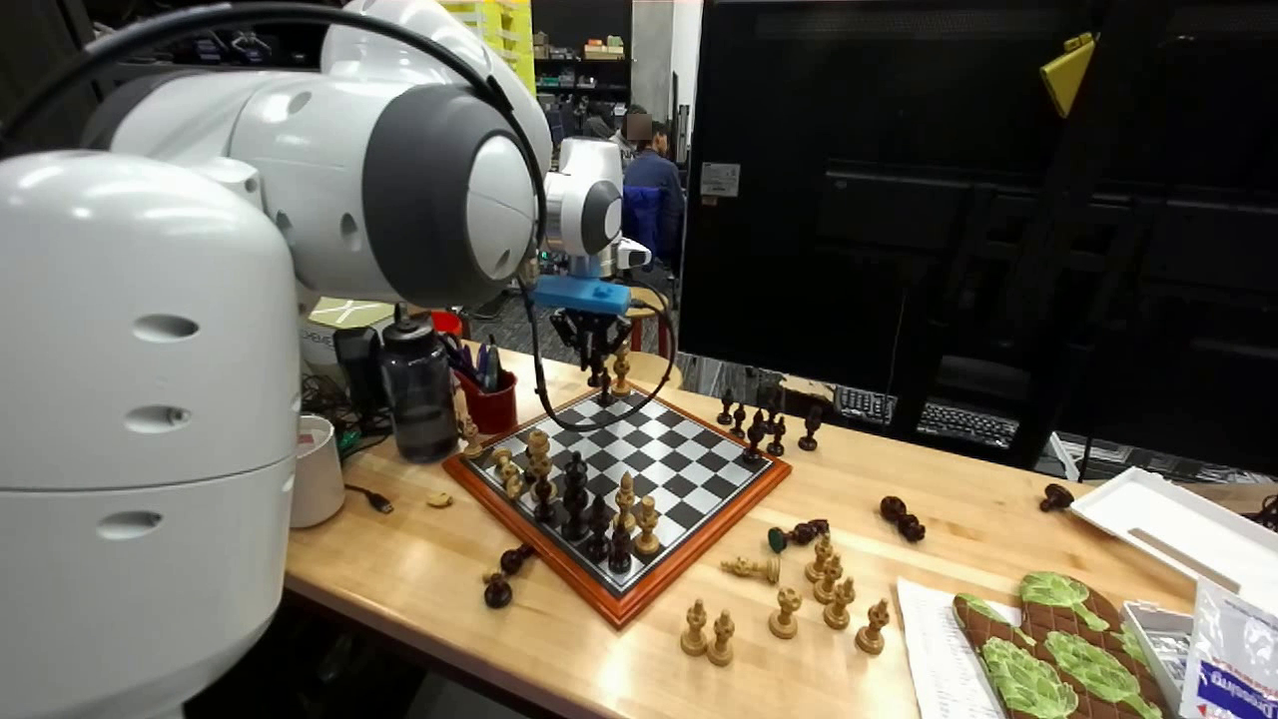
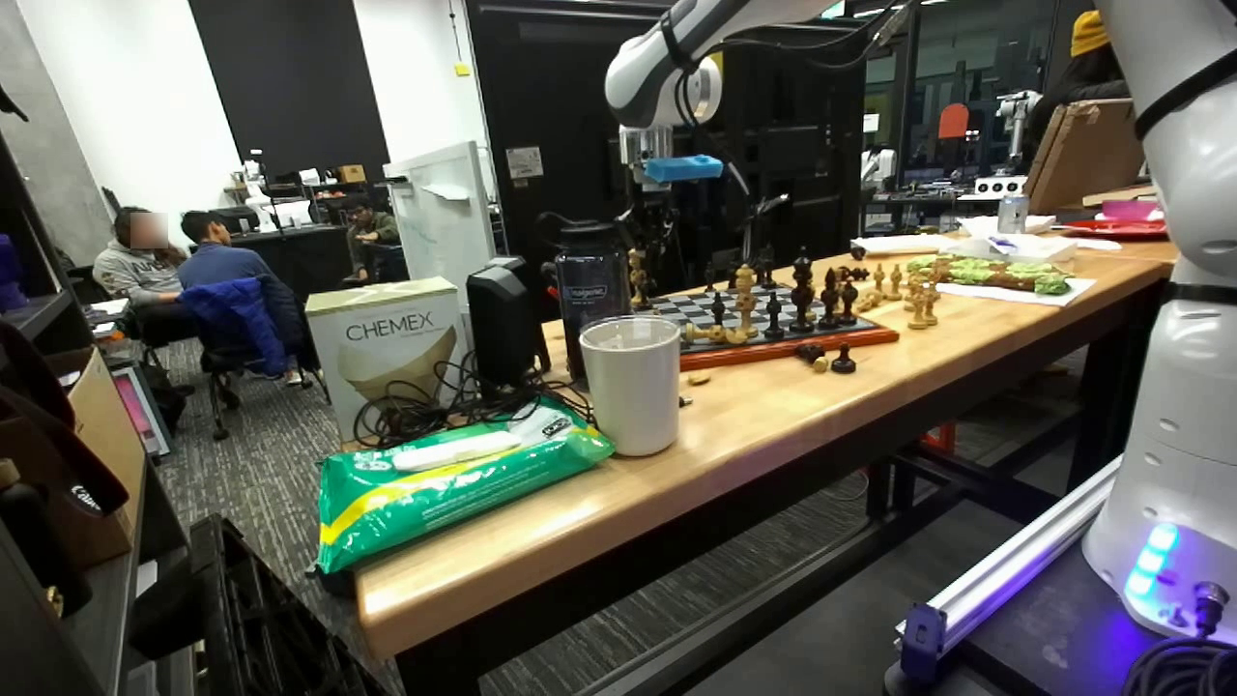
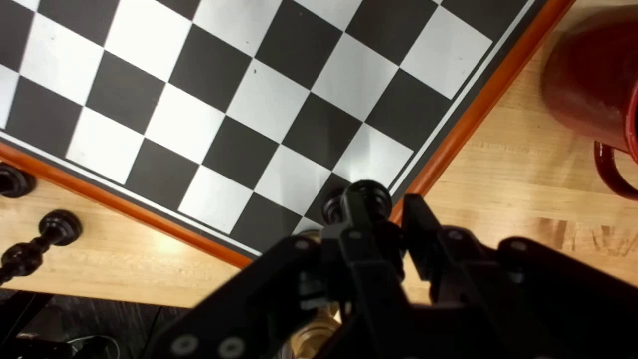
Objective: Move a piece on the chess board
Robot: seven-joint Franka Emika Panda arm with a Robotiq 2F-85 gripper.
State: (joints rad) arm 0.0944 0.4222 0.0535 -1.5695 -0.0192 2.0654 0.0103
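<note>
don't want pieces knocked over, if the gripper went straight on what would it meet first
Probably the chess board, near its edge: the gripper points down there, with its held dark piece touching first. A standing dark piece is close by; whether they'd brush is unclear.

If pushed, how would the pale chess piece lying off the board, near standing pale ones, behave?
The pale piece would probably roll, given its round, turned body, perhaps curving because its base looks wider. Its wooden look suggests stiffness.
</note>
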